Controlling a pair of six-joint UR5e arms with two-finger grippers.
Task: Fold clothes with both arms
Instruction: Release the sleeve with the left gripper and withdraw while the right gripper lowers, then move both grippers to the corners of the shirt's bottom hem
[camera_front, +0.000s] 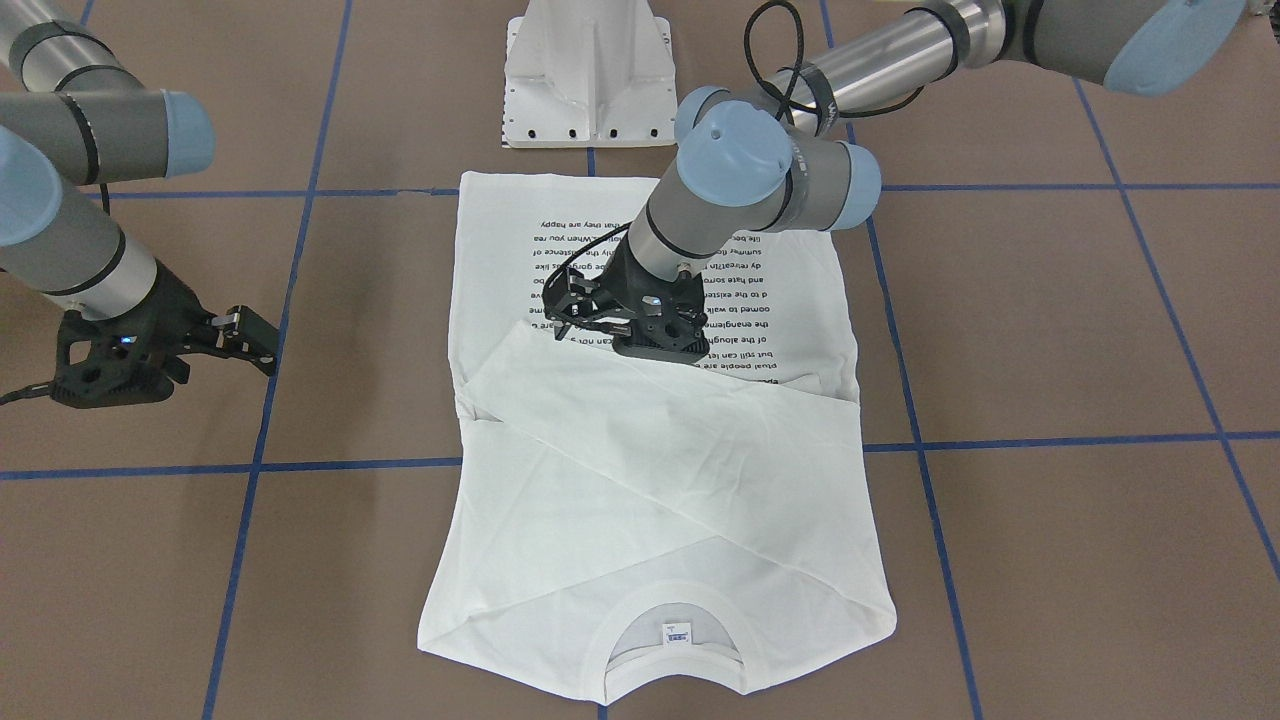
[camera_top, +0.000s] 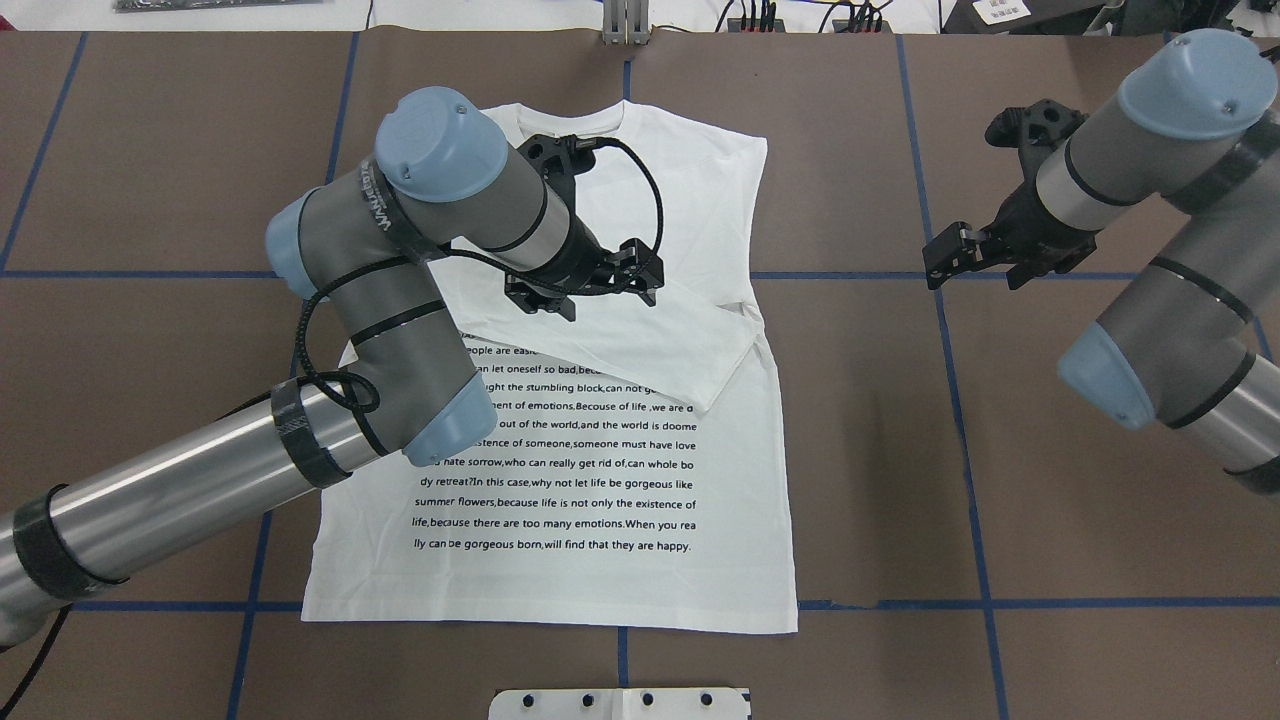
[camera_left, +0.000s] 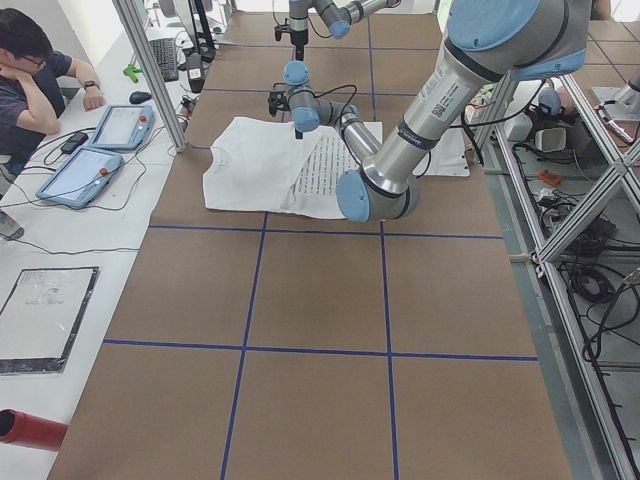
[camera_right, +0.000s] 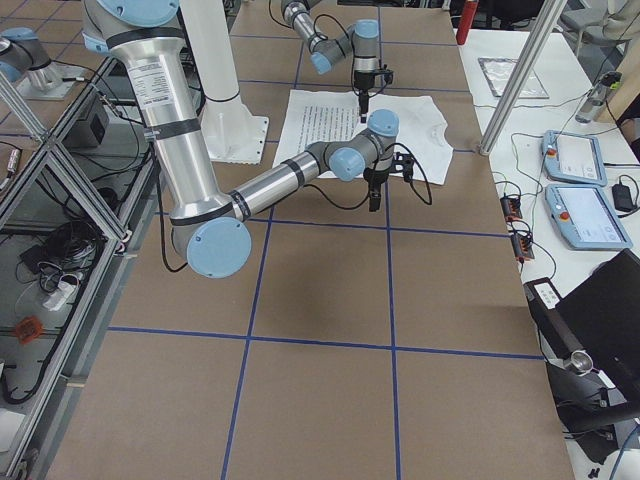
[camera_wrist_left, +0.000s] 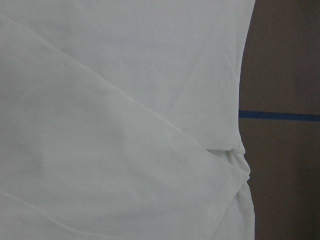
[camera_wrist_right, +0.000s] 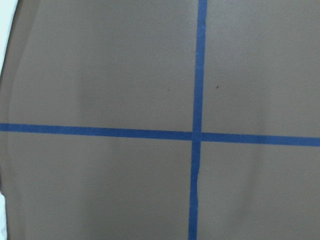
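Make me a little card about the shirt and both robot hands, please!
Shirt: white T-shirt lies flat, writing up, sleeves folded across its chest
Left: left gripper above the folded sleeves, looks open, holding nothing
Right: right gripper beside the shirt, over bare table, looks open, empty
Neck: collar on the side away from the robot
Nearby: white pedestal near the hem

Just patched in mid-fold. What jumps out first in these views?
The white T-shirt lies flat mid-table, print up, with its sleeves folded across the chest. The left gripper sits low over the folded sleeve, jaws open. The right gripper hangs off to the shirt's side above the bare table, also open.
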